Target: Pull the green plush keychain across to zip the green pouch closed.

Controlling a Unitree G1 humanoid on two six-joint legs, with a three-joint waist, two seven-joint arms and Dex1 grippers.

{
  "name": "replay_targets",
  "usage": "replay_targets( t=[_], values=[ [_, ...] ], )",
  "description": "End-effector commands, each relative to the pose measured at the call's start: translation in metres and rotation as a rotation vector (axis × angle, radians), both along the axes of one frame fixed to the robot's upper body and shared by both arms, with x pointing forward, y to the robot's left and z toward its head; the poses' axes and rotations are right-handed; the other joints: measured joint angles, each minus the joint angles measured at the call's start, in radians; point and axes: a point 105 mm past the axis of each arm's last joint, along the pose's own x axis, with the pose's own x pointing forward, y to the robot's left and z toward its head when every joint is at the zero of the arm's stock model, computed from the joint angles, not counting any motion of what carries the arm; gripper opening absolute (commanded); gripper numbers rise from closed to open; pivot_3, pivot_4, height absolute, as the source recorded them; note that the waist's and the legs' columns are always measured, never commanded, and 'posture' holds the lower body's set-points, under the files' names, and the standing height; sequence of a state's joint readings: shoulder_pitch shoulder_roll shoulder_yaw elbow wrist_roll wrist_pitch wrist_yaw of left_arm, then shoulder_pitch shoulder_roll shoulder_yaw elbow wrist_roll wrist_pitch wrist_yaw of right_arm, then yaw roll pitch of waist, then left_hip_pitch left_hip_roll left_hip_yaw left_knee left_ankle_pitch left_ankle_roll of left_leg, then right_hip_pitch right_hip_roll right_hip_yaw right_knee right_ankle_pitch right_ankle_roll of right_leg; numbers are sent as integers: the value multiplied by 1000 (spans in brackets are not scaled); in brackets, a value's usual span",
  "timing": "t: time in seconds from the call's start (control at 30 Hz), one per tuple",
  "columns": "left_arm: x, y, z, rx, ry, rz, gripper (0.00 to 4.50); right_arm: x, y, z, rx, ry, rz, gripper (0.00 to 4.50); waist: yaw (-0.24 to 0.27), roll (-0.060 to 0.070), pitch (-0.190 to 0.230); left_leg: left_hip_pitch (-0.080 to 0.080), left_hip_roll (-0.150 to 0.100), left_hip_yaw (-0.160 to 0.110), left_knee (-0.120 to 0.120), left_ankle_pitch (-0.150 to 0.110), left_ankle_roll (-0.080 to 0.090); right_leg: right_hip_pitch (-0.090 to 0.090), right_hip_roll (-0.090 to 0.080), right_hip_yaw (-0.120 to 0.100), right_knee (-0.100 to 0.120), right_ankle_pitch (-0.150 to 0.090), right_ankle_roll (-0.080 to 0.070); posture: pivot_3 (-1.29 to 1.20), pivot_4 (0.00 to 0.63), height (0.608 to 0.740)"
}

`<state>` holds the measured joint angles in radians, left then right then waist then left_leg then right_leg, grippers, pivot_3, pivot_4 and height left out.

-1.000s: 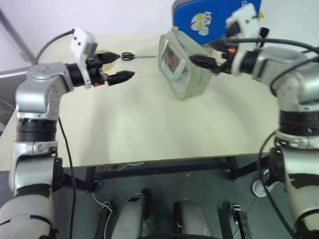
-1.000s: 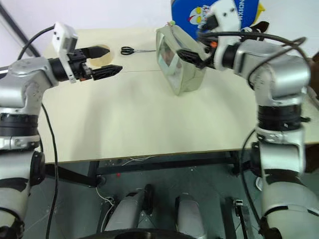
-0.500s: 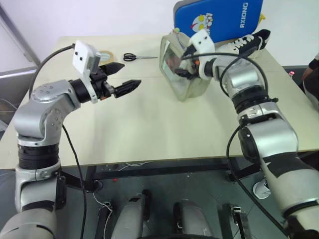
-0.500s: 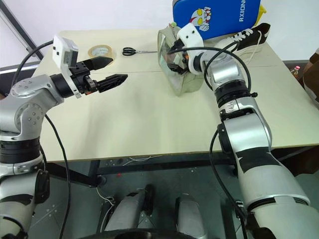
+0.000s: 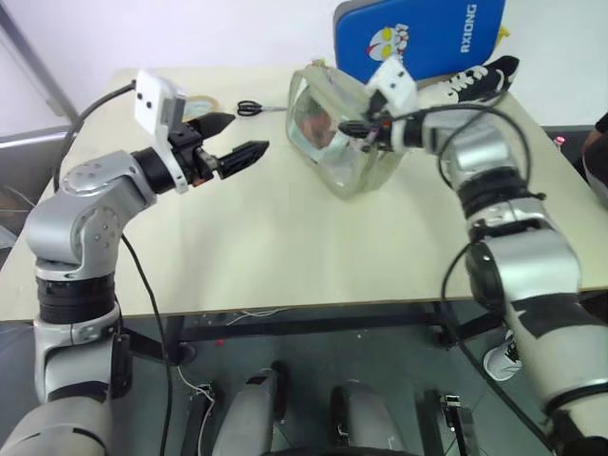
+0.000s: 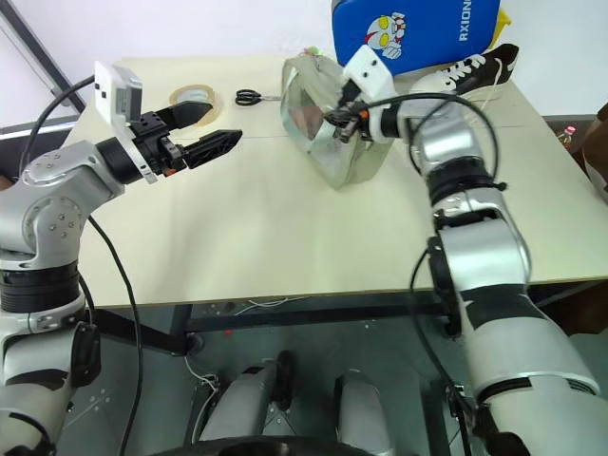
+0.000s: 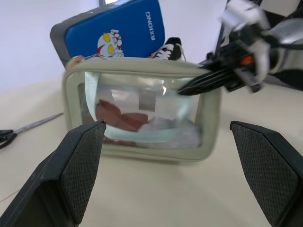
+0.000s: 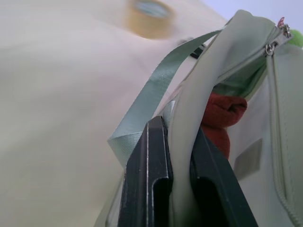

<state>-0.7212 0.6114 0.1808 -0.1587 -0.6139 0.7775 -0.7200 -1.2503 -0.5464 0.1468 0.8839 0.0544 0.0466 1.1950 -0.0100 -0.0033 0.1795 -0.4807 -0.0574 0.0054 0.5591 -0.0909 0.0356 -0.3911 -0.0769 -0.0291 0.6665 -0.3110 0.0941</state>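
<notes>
Pouch (image 6: 328, 133) tilted on table (image 6: 285, 237) before blue case (image 6: 408, 28), rim clenched in right end effector (image 8: 177, 156), keychain (image 8: 296, 38) at its zipper end, left end effector (image 6: 204, 133) released well apart.

My right gripper (image 8: 173, 189) pads: matt black plastic, pinching soft matt fabric rim of green pouch (image 6: 328, 133). Pouch window glossy clear plastic, satin ribbon trim, metal zip pulls. Table (image 6: 266, 218) smooth matt.

white lettering reading "rxiong" is running along the upper right of the blue cartoon-printed case (image 5: 418, 38) that is standing at the far edge of the table, beside its cartoon figure
</notes>
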Motion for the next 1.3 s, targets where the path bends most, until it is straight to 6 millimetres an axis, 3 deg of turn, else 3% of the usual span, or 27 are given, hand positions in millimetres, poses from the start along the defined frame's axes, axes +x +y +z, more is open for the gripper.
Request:
replay_targets(
  t=[0.03,0.2,0.3,0.43,0.6,0.67,0.7,0.8,0.9,1.0,1.13,1.23,1.3],
  values=[
    [-8,-1,12,9,-50,-25,4500,-26,-21,3,-116,-60,143,41,-1,0,0,0,0,0,0,0,0,0,0,0,0,0,0,0,150,740],
    [-6,-7,8,8,-39,-45,4500,-33,-52,-36,-232,-22,118,41,-5,0,0,4,0,0,1,0,0,3,-1,0,1,0,0,0,150,740],
    [-8,-12,6,9,-31,-67,4500,-35,-54,-29,-200,-29,105,1197,-4,0,0,4,1,0,1,0,0,3,-1,1,1,0,0,0,150,740],
    [-11,-8,7,5,-13,-77,4500,-43,-65,-6,-228,-80,69,3161,1,1,0,2,0,0,1,0,0,1,-2,1,1,0,0,0,150,740],
    [-13,6,4,36,11,-56,4500,-63,-68,27,-216,-82,47,3161,-1,1,1,2,1,0,1,-1,0,-2,-2,1,0,0,-1,0,150,740],
    [-10,20,1,50,26,-12,4500,-70,-47,43,-134,-103,72,3161,-8,1,1,3,1,0,0,-1,0,-2,-3,1,0,-1,-1,0,150,740],
    [-7,27,-1,59,30,16,4500,-68,-26,47,-61,-100,69,3161,-18,2,0,3,1,0,0,-1,0,-2,-3,2,0,-1,-3,0,150,740],
    [-3,34,-3,71,32,43,4500,-64,10,39,-21,-94,57,3161,-26,2,0,4,1,0,-1,-1,0,-2,-2,2,1,-2,-4,0,150,740],
    [-2,29,-1,72,23,32,4500,-51,33,11,-100,-58,33,3161,-19,2,0,1,1,0,-1,-1,0,-5,-2,2,1,-1,-3,0,150,740],
    [-3,26,-1,81,14,30,4500,-39,34,-5,-189,-44,-13,3161,3,2,0,1,0,0,0,-1,1,-5,-3,2,-1,-1,-3,0,150,740],
    [-11,25,-3,84,15,27,4500,-33,30,-8,-212,-31,-43,3161,10,2,0,1,-1,0,1,-1,1,-4,-4,2,-1,-1,-4,0,150,740],
    [-14,28,-3,76,22,44,4500,-33,31,-6,-201,-32,-27,2339,9,2,0,1,-1,0,1,-1,1,-4,-4,2,-1,0,-4,0,150,740],
    [-16,31,-3,79,26,52,4500,-34,34,-2,-194,-50,-9,1343,4,2,0,1,-1,0,1,-1,1,-4,-3,2,0,0,-3,0,150,740]
  ],
)
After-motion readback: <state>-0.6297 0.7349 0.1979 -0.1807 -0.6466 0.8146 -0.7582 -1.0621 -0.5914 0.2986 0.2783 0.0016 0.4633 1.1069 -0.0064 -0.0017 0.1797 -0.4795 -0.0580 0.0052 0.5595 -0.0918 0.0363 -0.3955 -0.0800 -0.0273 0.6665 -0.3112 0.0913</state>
